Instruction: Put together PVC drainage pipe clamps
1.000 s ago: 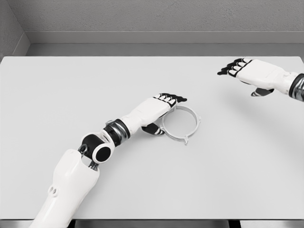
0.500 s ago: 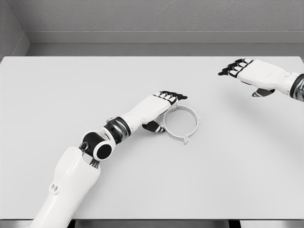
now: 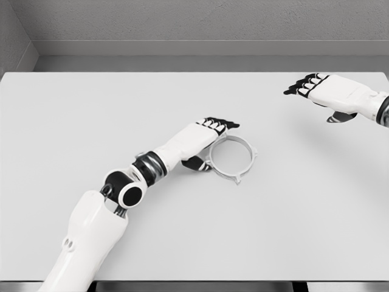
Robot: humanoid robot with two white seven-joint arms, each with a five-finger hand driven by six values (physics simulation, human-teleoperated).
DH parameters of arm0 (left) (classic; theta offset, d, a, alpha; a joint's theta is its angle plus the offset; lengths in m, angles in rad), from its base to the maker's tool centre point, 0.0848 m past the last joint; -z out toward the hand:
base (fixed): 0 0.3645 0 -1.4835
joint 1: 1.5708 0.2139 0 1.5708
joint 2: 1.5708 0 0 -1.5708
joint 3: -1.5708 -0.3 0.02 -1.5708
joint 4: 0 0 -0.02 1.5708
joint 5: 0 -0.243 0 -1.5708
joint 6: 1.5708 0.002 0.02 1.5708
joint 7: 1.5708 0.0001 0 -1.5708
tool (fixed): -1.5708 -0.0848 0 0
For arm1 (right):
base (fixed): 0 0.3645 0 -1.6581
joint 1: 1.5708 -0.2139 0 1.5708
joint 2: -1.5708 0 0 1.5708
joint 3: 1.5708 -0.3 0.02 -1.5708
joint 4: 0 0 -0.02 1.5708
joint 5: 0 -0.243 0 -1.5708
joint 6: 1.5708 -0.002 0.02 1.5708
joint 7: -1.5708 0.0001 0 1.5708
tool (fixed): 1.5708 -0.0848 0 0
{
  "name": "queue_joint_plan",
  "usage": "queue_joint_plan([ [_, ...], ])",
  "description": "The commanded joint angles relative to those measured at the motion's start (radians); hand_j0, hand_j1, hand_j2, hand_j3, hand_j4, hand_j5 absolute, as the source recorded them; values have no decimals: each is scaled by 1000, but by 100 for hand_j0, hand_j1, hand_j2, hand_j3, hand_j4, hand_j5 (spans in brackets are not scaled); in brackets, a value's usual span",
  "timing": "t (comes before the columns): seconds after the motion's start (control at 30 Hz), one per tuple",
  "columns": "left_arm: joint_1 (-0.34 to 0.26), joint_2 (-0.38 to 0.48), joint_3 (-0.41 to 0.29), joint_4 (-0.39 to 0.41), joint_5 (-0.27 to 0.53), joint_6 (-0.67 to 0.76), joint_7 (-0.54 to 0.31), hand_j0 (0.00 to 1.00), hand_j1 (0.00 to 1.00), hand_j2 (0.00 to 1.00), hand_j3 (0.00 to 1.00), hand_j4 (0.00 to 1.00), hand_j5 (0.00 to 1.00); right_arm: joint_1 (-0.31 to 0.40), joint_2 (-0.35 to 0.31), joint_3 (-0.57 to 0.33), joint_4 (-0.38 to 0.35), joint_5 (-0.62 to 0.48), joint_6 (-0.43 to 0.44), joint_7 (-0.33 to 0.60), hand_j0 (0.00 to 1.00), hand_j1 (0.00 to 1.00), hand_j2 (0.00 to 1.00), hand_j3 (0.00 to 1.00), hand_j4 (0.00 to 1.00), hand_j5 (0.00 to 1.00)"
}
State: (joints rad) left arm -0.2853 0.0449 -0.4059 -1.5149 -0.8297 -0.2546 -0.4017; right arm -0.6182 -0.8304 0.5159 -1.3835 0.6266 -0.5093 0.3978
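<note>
Two hands: left hand (image 3: 203, 135) open, fingers over the clamp ring (image 3: 230, 158) rim; right hand (image 3: 328, 91) open, hovering.

One grey ring-shaped pipe clamp (image 3: 231, 158), one white table (image 3: 304, 231), two robot hands.

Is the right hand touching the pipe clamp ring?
No, the right hand hovers near the table's far right edge, well apart from the clamp ring beside the left hand.

surface: white table (image 3: 73, 109) | on it: 1 grey pipe clamp ring (image 3: 231, 157), flat, near centre
</note>
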Motion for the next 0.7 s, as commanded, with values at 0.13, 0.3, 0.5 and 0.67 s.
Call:
queue_joint_plan([
  [0.13, 52, 107, 36, -145, 112, 1, 0, 100, 100, 100, 100, 100, 100, 0, -3, 0, 0, -4, 3, 0, 100, 100, 100, 100, 100, 100],
  [0.3, 94, 440, 130, -286, 417, -92, 0, 100, 100, 100, 100, 100, 100, 0, -21, -1, -28, -5, 8, 0, 100, 100, 100, 100, 100, 100],
  [0.5, 179, 621, 381, -222, 449, -356, 0, 100, 100, 100, 100, 100, 100, 12, -23, -2, -32, -7, 8, 0, 100, 100, 100, 100, 100, 100],
  [0.67, 184, 645, 437, -166, 442, -356, 0, 100, 100, 100, 100, 100, 100, 20, -15, 0, -32, -13, 8, 0, 100, 100, 100, 100, 100, 100],
])
